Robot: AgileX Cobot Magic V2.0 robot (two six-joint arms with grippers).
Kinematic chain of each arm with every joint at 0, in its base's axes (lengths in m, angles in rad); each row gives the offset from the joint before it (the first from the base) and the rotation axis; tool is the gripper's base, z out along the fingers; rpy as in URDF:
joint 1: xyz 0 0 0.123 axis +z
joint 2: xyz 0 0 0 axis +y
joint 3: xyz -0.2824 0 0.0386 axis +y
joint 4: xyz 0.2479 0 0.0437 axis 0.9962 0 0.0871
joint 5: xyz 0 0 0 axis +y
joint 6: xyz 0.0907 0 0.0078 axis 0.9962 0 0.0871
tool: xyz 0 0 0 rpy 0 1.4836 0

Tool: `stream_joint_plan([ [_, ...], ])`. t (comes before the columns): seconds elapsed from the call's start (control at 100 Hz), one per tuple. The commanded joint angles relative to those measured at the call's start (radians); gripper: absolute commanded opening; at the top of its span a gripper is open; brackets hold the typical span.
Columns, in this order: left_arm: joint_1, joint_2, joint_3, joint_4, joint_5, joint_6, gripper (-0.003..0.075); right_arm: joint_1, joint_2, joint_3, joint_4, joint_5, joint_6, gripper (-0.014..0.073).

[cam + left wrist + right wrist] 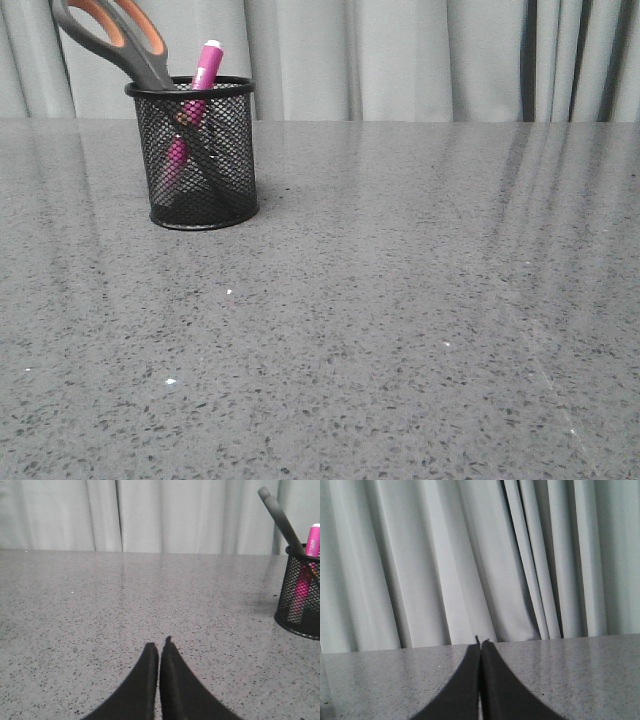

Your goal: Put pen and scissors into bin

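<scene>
Both items are already sitting in the mesh pencil cup (203, 160), which stands upright on the speckled grey surface (400, 320) toward the far left in the front view, not far from the pale curtain (400, 60) behind it. The scissors (120, 35) are in blades-down, leaning so the dark grey handles with their orange-lined loops stick out over the rim up and to the left; you can just make out the blades crossing down inside through the mesh. The pink pen (205, 75) stands next to them, tilted a bit the other way, white tip up, its top poking above the rim and the rest showing magenta through the wire. From the front it looks like the pen and scissors touch or cross near the rim, but the mesh makes that hard to call for sure. Neither arm shows in the front view. In the left wrist view the left tool (159, 647) has its two dark fingers pressed together, holding nothing, hovering low over bare surface, with the cup well apart from it at the picture's edge. The right tool (480, 642) is the same deal, fingers pressed together and empty, facing the curtain with only a strip of surface in sight.
</scene>
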Motion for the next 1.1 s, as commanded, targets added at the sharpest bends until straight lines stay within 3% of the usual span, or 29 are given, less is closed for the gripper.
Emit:
stream_joint_plan([
  [0.0, 0.003, -0.026, 0.023, -0.005, -0.077, -0.006, -0.0022, -0.007, 0.007, 0.013, 0.005, -0.068, -0.004, -0.0068],
  [0.29, 0.003, -0.026, 0.023, -0.005, -0.077, -0.006, -0.0022, -0.007, 0.007, 0.013, 0.003, -0.049, -0.019, -0.0068],
  [0.51, 0.003, -0.026, 0.023, -0.005, -0.077, -0.006, -0.0022, 0.0, -0.088, 0.013, 0.029, 0.398, -0.07, -0.0068],
  [0.62, 0.003, -0.026, 0.023, -0.005, -0.077, -0.006, -0.0022, 0.0, -0.2, 0.013, 0.031, 0.522, -0.141, -0.0068],
  [0.73, 0.003, -0.026, 0.023, -0.005, -0.077, -0.006, -0.0022, 0.0, -0.27, 0.017, 0.064, 0.525, -0.235, -0.0068],
  [1.09, 0.003, -0.025, 0.023, -0.005, -0.077, -0.006, -0.0022, 0.0, -0.27, 0.017, 0.06, 0.563, -0.235, -0.0068],
])
